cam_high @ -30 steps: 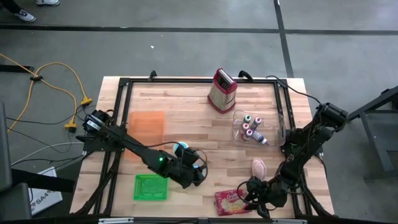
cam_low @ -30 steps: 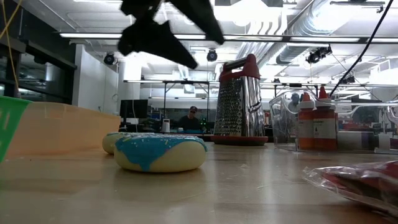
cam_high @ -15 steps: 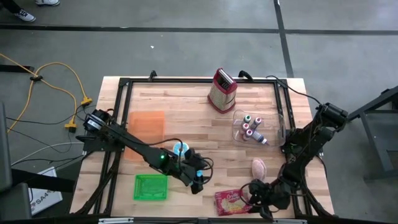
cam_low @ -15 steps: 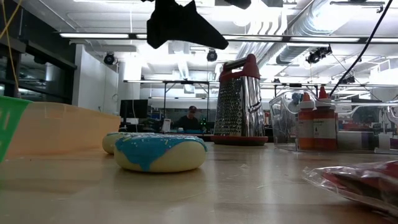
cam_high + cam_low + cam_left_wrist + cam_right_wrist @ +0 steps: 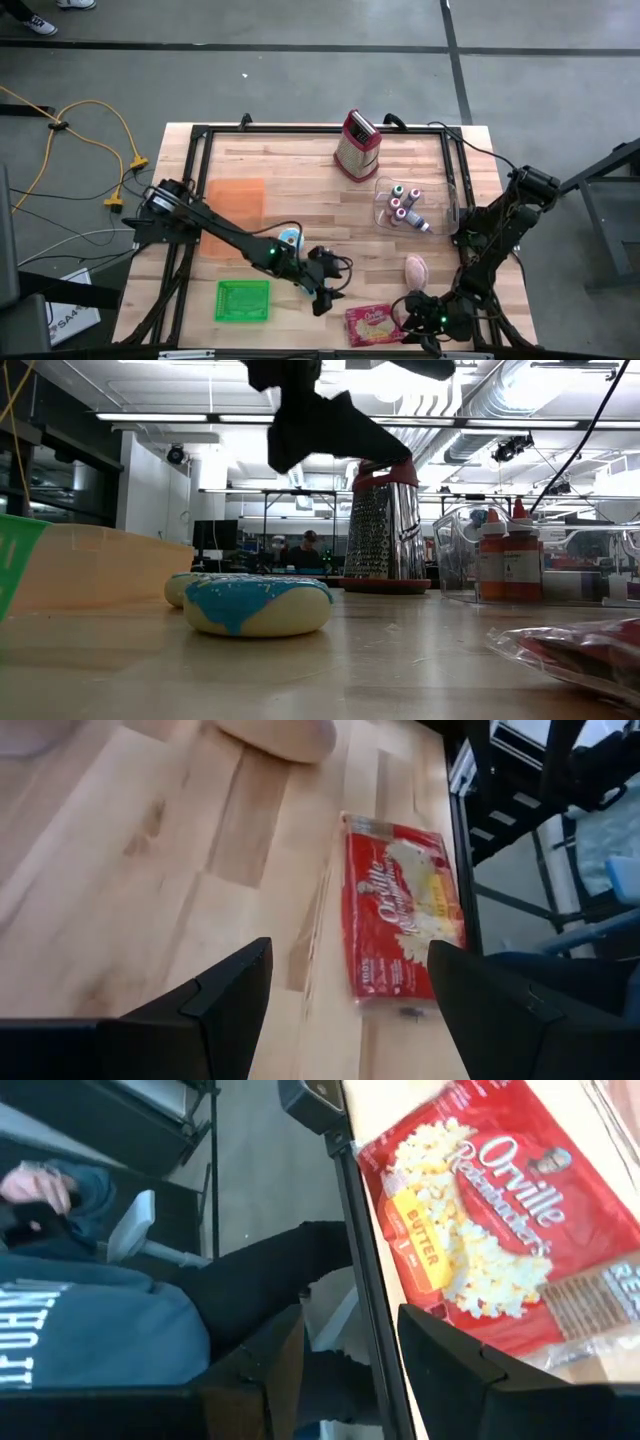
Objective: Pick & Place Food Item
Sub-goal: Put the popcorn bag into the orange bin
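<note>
Red popcorn bag lies between both grippers' parted, empty fingers.

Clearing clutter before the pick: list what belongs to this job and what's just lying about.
Job, likely: popcorn bag; left gripper, open, aimed at it; right gripper, waiting beside it.
Lying about: donut, grater, bottle bin, orange mat, green basket, pink item.

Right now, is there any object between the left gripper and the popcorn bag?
Nothing visible stands in the way. The left gripper is open and empty above bare wood, and the popcorn bag lies flat just ahead of it near the table edge. The right gripper waits on the bag's other side.
</note>
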